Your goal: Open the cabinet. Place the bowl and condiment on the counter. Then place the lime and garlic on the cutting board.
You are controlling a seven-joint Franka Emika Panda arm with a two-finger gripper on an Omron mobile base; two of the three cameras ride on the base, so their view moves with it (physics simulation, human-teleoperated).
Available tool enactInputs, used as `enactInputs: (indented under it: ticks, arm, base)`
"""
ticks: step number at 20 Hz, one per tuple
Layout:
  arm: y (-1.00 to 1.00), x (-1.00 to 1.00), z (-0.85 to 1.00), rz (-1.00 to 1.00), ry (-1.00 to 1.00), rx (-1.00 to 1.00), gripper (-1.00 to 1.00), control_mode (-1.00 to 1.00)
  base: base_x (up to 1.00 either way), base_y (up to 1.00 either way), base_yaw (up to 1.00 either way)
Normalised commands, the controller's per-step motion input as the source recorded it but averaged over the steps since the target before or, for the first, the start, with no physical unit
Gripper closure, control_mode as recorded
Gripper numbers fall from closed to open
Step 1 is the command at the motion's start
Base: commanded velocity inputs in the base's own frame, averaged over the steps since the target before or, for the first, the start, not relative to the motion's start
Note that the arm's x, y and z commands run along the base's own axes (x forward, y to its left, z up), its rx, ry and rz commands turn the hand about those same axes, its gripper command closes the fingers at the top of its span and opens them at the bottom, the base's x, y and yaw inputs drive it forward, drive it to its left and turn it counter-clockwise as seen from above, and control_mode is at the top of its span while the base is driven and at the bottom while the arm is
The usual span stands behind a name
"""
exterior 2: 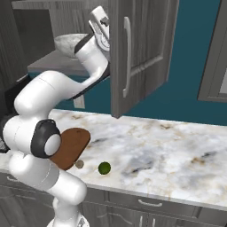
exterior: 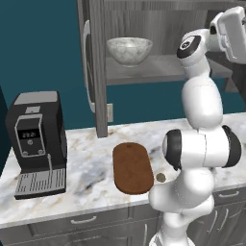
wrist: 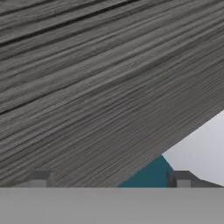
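- Nearest the base, grey drawers point(exterior: 84, 220) with short handles run under the front edge of the counter point(exterior 2: 177, 146), a white marble worktop with grey and tan veining.
- On the counter near that front edge lies the lime point(exterior 2: 104, 168), a small green ball, alone on bare marble.
- Just beside it sits the garlic point(exterior 2: 79, 164), a small tan bulb, apart from the lime and close to the end of the cutting board point(exterior: 132, 167) — near it, though whether it touches the board cannot be told.
- The cutting board lies flat on the marble, reddish-brown with rounded ends, nothing resting on it.
- Farther along the counter, well apart from the board, a black coffee machine point(exterior: 36, 142) stands by the teal wall.
- Above the counter the cabinet point(exterior 2: 137, 53) is open: both grey wood-grain doors with long silver bar handles stand swung outward.
- On the shelf inside rests the bowl point(exterior: 129, 50), wide and marbled white-grey, upright.
- The arm reaches up to shelf height beside the open door; the hand is raised well away from the bowl, not touching it.
- In the hand view the gripper point(wrist: 111, 179) faces close grey wood grain, a sliver of teal and white at one corner — its two dark tips stand wide apart with nothing between them.
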Motion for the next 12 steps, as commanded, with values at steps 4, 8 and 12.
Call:
enactInputs:
  ticks: [4, 8, 12]
  arm:
    - [-0.45, -0.58, 0.21, -0.22, -0.11, 0.14, -1.00, -1.00]
    - [-0.86, -0.10, 0.01, 0.03, 0.00, 0.22, -1.00, -1.00]
    - [-1.00, 0.36, -0.22, 0.18, 0.03, 0.22, -1.00, -1.00]
  base:
    - [0.00, 0.00, 0.00]
    - [0.00, 0.00, 0.00]
    - [0.00, 0.00, 0.00]
